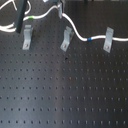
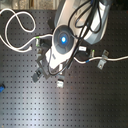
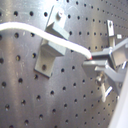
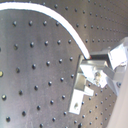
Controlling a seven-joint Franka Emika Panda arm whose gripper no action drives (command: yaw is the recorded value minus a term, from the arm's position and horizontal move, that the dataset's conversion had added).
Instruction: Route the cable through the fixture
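Note:
The white cable (image 1: 75,34) runs along the back of the black perforated board, with a green band (image 1: 30,18) and a blue band (image 1: 88,38). Three metal fixtures stand in a row: left (image 1: 27,38), middle (image 1: 66,39), right (image 1: 108,41). The cable reaches the right fixture and passes the top of the middle one. My gripper (image 3: 92,59) is shut on the cable (image 3: 30,29), which crosses a fixture bracket (image 3: 50,47) just beside the fingers. In the second wrist view the cable (image 4: 65,25) curves into the gripper (image 4: 90,59). In the first exterior view the gripper is mostly cut off at the top.
A black rod (image 1: 20,15) leans at the first exterior view's upper left. In the second exterior view the arm (image 2: 62,40) hides the board's middle, and cable loops (image 2: 17,30) lie at the second exterior view's upper left. Another fixture (image 4: 77,95) sits below the fingers.

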